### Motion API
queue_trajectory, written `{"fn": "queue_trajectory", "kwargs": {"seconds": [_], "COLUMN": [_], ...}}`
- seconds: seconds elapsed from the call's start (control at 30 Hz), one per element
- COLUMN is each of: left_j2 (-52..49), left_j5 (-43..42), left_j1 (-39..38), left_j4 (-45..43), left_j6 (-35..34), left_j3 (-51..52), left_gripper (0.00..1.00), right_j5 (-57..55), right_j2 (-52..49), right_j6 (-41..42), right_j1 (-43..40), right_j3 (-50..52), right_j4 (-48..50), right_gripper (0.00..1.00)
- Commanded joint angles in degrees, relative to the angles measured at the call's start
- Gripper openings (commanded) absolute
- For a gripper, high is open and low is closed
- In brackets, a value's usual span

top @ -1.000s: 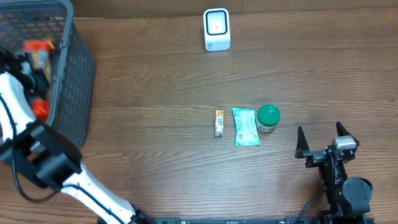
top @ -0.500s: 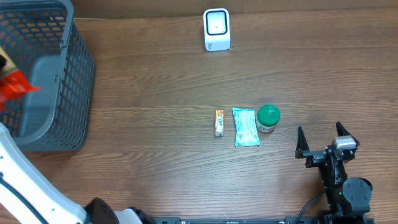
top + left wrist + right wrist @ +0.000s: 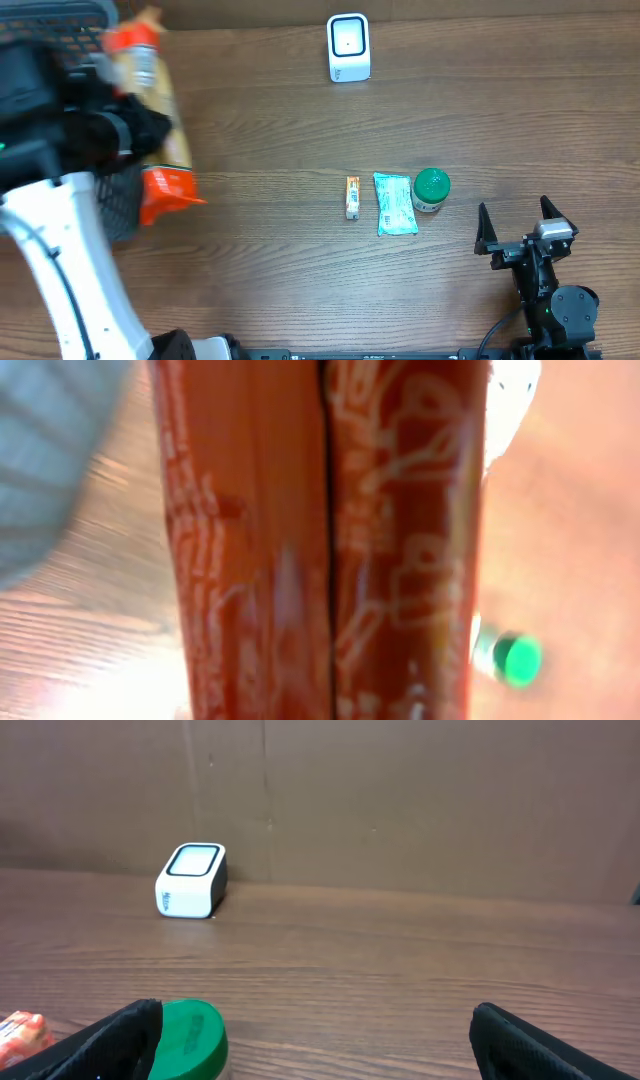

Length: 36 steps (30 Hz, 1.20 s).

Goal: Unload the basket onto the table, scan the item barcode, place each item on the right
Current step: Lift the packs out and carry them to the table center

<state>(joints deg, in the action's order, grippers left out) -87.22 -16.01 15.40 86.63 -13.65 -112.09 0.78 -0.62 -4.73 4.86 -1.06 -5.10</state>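
1. Nearest me, by the near right corner of the brown wooden table [image 3: 250, 290], the right gripper [image 3: 513, 215] sits parked. Its two black fingers are spread as wide as they go, with nothing between them. It is exactly as it was a second ago.
2. In the middle of the table lies a short row: a slim orange stick sachet [image 3: 352, 197], a pale teal plastic pouch [image 3: 394, 203] and a small jar with a round green lid [image 3: 431, 188] against the pouch's right side. None of them has shifted.
3. The change is on the left. A second ago the left gripper [image 3: 110, 130] was down in the dark grey mesh basket [image 3: 60, 12] at the far left corner. It has now come up and out with the long orange crinkly snack bag [image 3: 165, 190].
4. The bag now hangs in the air by the table's left edge, just beside the basket, and is smeared by motion.
5. Its orange face fills the left wrist camera and hides the fingers. I judge the jaws nearly closed on the bag from the way it rides with the arm.
6. At the far edge stands the small white box scanner with a pale, dark-rimmed window [image 3: 348, 47], well apart from the bag and to its right.
7. So the pick looks done. What remains is the carry across and showing the code to that window. I see no barcode on the face in view, so the bag may need turning.
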Motion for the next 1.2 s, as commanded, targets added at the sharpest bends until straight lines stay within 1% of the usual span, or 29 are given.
{"fn": "queue_trajectory", "kwargs": {"seconds": [0.0,0.13,0.23,0.37,0.47,0.77,0.9,1.17], "left_j2": [1.31,1.27,1.27,1.05,0.39,-0.92,-2.84,-10.32], "left_j5": [6.16,10.75,12.17,12.70,15.67,25.81,25.53,24.83], "left_j1": [-9.84,-20.22,-26.38,-31.65,-34.36,-39.89,-40.09,-40.11], "left_j4": [-2.58,-11.13,-18.97,-29.07,-35.19,-45.77,-47.91,-50.99], "left_j6": [-4.35,-10.47,-14.34,-17.20,-19.91,-22.60,-23.19,-23.02], "left_j3": [8.37,20.76,29.66,38.86,43.60,50.29,51.30,51.30], "left_gripper": [0.04,0.04,0.04,0.04,0.04,0.04,0.04,0.04], "right_j5": [-0.50,-0.50,-0.52,-0.50,-0.52,-0.52,-0.52,-0.52], "right_j2": [0.39,0.39,0.39,0.39,0.39,0.39,0.39,0.39], "right_j6": [-0.26,-0.24,-0.24,-0.26,-0.24,-0.24,-0.26,-0.24], "right_j1": [-0.07,-0.07,-0.07,-0.07,-0.07,-0.07,-0.07,-0.07], "right_j3": [0.61,0.61,0.61,0.61,0.61,0.61,0.61,0.61], "right_j4": [0.31,0.31,0.31,0.31,0.31,0.31,0.31,0.31], "right_gripper": [1.00,1.00,1.00,1.00,1.00,1.00,1.00,1.00]}}
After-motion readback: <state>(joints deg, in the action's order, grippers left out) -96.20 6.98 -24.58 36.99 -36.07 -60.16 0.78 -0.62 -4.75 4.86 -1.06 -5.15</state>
